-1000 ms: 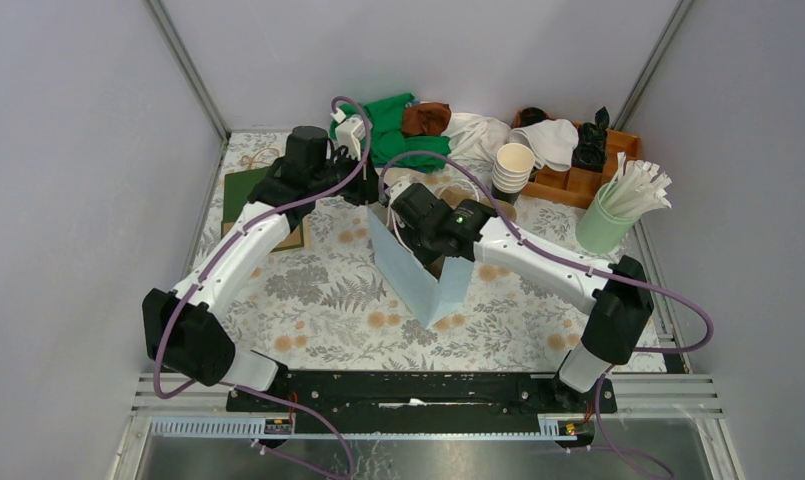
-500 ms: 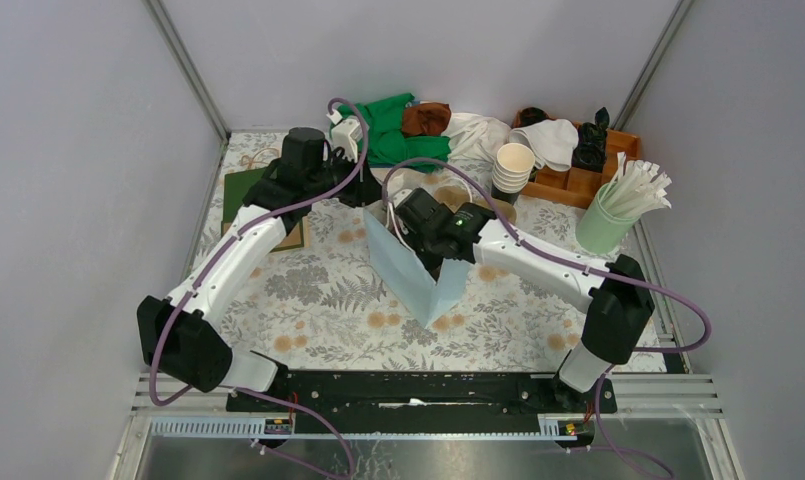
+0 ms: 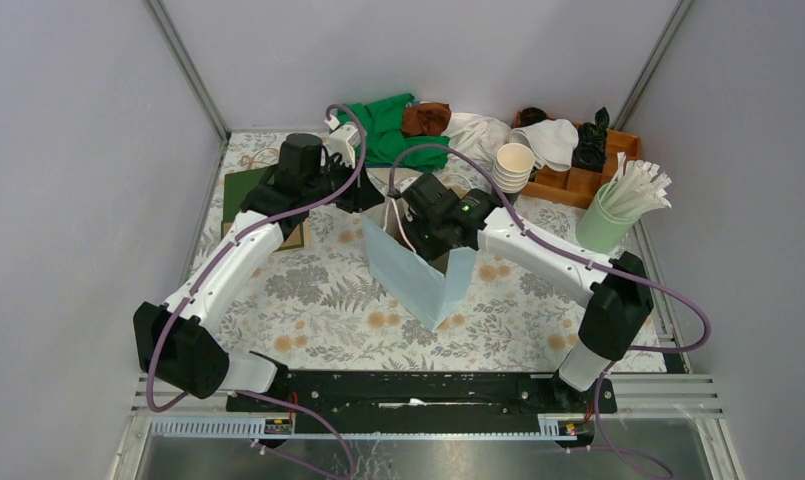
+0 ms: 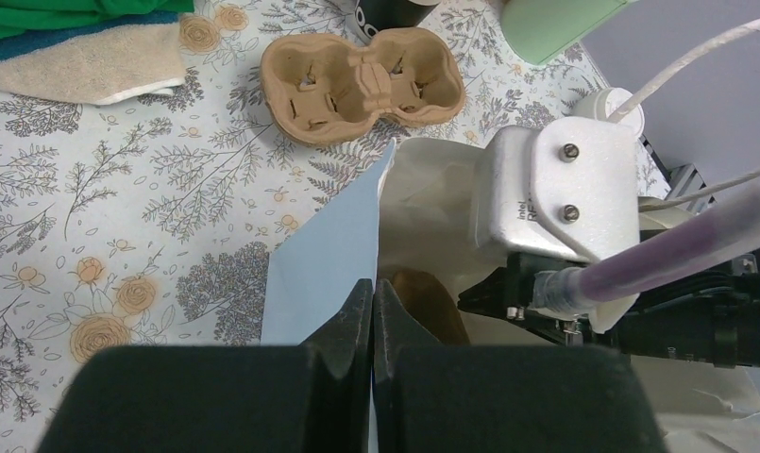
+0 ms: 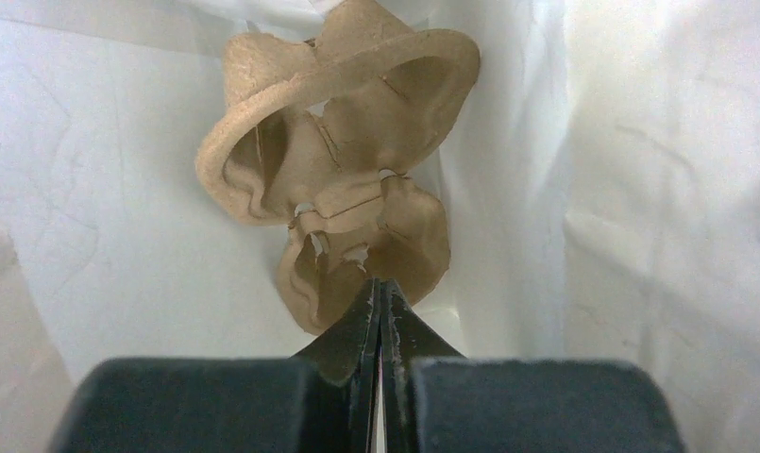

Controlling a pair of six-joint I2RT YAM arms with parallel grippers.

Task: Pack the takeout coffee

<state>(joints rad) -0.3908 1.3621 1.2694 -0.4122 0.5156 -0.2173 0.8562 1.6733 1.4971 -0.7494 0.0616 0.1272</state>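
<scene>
A light blue paper bag [image 3: 408,280] stands open mid-table. My left gripper [image 4: 373,288] is shut on its back-left rim [image 4: 383,198]. My right gripper [image 5: 380,283] reaches down into the bag, its fingers hidden in the top view, and is shut on nothing, in front of a brown pulp cup tray [image 5: 347,179] that rests against the bag's white inside. Of the takeout coffee, only a white round lid [image 4: 614,102] shows, beyond the right wrist's camera housing. A second pulp tray [image 4: 362,83] lies on the table behind the bag.
A stack of lidless cups [image 3: 514,165] stands behind the right arm. A green cup of white sticks [image 3: 608,222] and a wooden organiser [image 3: 578,180] are at the back right. Green and white cloths [image 3: 393,125] lie along the back, and a dark green board [image 3: 246,192] at the left.
The bag's mouth has spread wider, with its left wall pulled leftward. My right wrist has shifted back and a little right over the bag. Both grippers stayed shut.
</scene>
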